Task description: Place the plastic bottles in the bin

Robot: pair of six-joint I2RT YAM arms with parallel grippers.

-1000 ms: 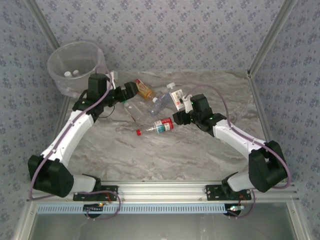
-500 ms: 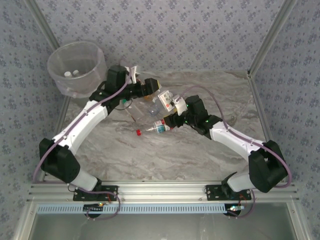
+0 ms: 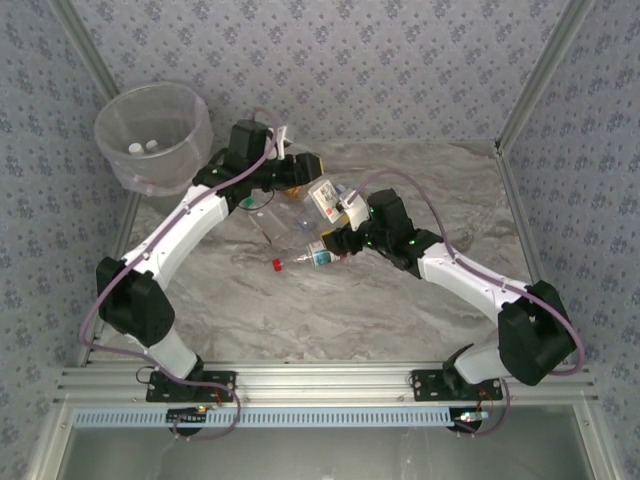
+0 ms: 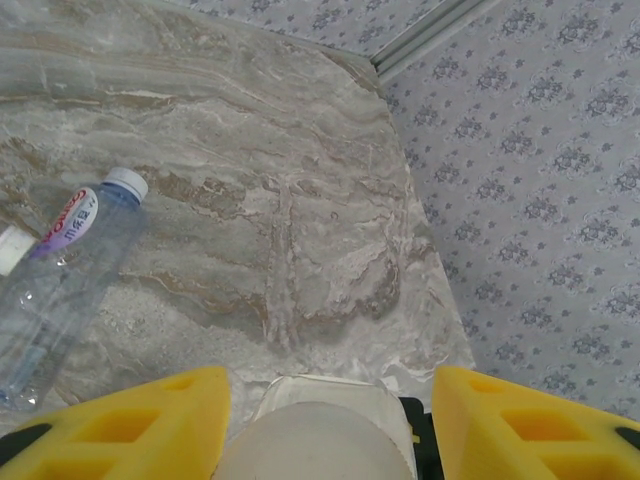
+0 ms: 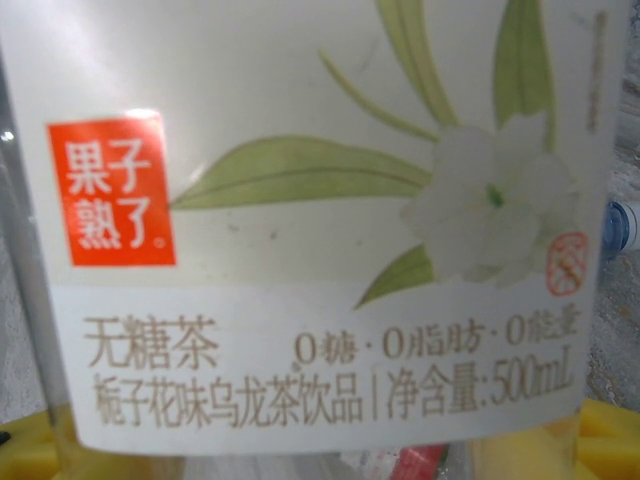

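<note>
Two white caps (image 3: 142, 147) show in the bin (image 3: 112, 160), a red-capped bottle (image 3: 308, 258) lies on the counter (image 3: 350, 310), the right tool (image 3: 345, 215) clamps a white-labelled tea bottle (image 5: 320, 220), and the left tool (image 4: 325, 400) straddles a whitish bottle end (image 4: 320, 445), though I cannot tell whether it grips.

The left claw's (image 4: 325, 400) yellow fingers (image 4: 130, 425) flank a whitish round object (image 4: 315, 445), seen too close to identify or to tell whether it is gripped. A clear bottle (image 4: 70, 270) lies flat on the marble worktop (image 4: 290, 200), well apart from its wall-side edge, its pale cap toward the framed corner.
</note>
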